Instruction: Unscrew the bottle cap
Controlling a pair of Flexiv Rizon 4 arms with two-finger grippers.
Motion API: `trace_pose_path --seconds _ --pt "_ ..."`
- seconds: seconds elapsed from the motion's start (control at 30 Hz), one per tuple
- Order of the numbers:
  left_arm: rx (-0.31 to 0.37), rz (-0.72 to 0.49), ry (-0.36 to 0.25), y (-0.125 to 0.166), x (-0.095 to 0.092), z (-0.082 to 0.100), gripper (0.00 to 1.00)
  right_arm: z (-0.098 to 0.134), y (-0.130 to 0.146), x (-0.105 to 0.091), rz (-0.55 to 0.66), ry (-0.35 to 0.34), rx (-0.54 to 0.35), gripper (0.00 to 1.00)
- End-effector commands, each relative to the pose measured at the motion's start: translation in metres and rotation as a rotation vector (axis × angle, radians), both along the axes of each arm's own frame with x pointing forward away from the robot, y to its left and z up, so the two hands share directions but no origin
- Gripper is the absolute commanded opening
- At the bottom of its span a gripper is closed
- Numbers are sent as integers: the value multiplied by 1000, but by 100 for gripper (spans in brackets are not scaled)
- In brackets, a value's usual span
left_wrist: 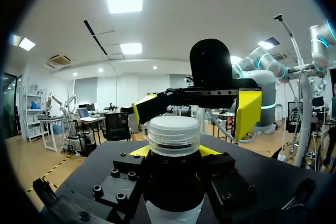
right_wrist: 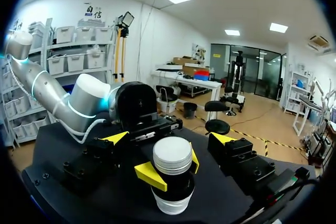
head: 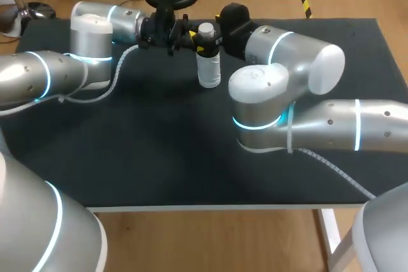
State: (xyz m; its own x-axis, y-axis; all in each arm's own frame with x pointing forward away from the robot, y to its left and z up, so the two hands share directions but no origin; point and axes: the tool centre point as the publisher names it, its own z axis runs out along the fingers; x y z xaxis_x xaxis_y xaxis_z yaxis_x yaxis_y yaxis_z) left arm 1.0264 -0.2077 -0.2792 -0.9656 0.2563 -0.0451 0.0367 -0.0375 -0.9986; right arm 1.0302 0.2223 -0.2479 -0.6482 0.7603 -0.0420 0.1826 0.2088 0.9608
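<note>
The white bottle cap sits on top of a small plastic bottle, which stands upright on the black table, near the middle of the far edge. The bottle's lower body looks clear or pale. A dark band runs round its shoulder and neck just under the ribbed cap.

The left gripper is clenched on the bottle at that dark band. In the left wrist view its two yellow tips press against the neck from either side, and the cap rises just above them. The right wrist view shows the same yellow fingertips hugging the neck below the cap.

The right gripper is spread wide at cap height and holds nothing. One yellow-tipped finger stands to each side of the cap, and in the right wrist view there is a clear gap between each finger and the cap. Seen from the left wrist, its fingers appear to sit slightly beyond the cap rather than level with it, though the angle makes this hard to judge.

The left arm comes in along the far left part of the table. The right arm reaches in from the right side, its elbow above the middle of the table. The two wrists face each other across the bottle.
</note>
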Motion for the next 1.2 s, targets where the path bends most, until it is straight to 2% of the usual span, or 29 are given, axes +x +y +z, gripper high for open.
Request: trace_pose_path --seconds 0.03,0.4,0.43,0.53,0.6,0.87,1.03,1.1,1.17,1.2 --pt "-1 -4 1 -1 2 -1 0 -2 3 2 -36 -15 3 100" --pt "-1 -4 1 -1 2 -1 0 -5 3 4 -27 -3 29 100" --pt "-1 -4 1 -1 2 -1 0 -6 3 4 -26 -2 31 97" --pt "-1 -4 1 -1 2 -1 0 -6 2 4 -26 1 35 61" --pt "-1 -4 1 -1 2 -1 0 -6 2 4 -27 1 36 49" --pt "-1 -4 1 -1 2 -1 0 -7 -2 5 -30 9 38 34" --pt "-1 -4 1 -1 2 -1 0 -8 -3 5 -28 13 41 33" --pt "-1 -4 1 -1 2 -1 0 -8 -3 5 -26 15 43 24" --pt "-1 -4 1 -1 2 -1 0 -9 -3 5 -24 17 46 1" --pt "-1 -4 1 -1 2 -1 0 -9 -4 5 -22 18 47 0"
